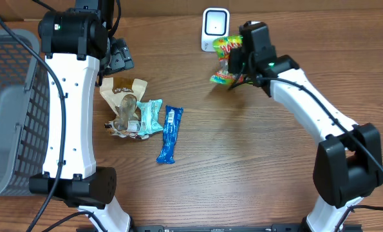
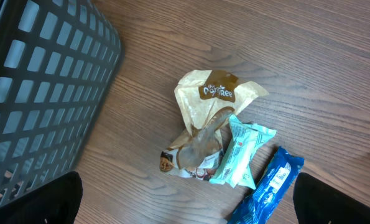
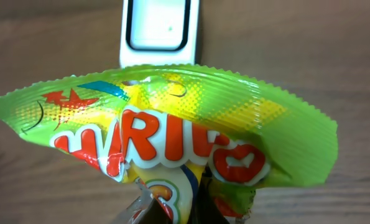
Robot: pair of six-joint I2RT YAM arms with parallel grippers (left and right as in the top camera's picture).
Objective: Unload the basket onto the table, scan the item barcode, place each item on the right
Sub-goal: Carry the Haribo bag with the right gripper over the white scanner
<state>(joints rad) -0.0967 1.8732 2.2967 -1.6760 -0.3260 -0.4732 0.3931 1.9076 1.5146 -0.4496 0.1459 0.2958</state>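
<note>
Basket: one grey mesh basket (image 1: 11, 96) at the 9 o'clock edge of the counter (image 1: 255, 167). Its wall fills the 10 o'clock corner of the left wrist view.
Left arm: one white arm with black joints (image 1: 69, 116), running from 6 o'clock toward 12 o'clock just beside the basket.
Left fingers: the left fingers (image 2: 45, 199) are spread wide, one tip in each lower corner of the left wrist view. Nothing is between them, and they hang above the loose packets, apart from them.
Loose packets: four counted clearly, clustered at 9 o'clock of the counter's middle. Something more lies under the pile, too hidden to tell.
Tan pouch: one (image 2: 212, 93), brown label, at the 12 o'clock end of the cluster.
Brownish wrapper: one (image 2: 200, 146), see-through and crumpled, overlapping the pouch's 6 o'clock end.
Teal packet: one (image 2: 244, 152), touching the wrapper on its 3 o'clock side.
Blue bar: one (image 2: 268, 186), just beside the teal packet at its 4 o'clock.
Scanner: one white scanner (image 1: 215, 26) with a dark-framed window, at the counter's 12 o'clock edge.
Green candy bag: one (image 3: 172, 118), bright green with orange-red letters, just beside the scanner at its 5 o'clock. In the right wrist view its crimped top edge overlaps the scanner's lower end. Its bottom is off the counter.
Right fingers: the right fingers (image 3: 211, 208) are clamped on the bag's middle.
Right arm: one (image 1: 313, 109), reaching from 5 o'clock toward 12 o'clock.
</note>
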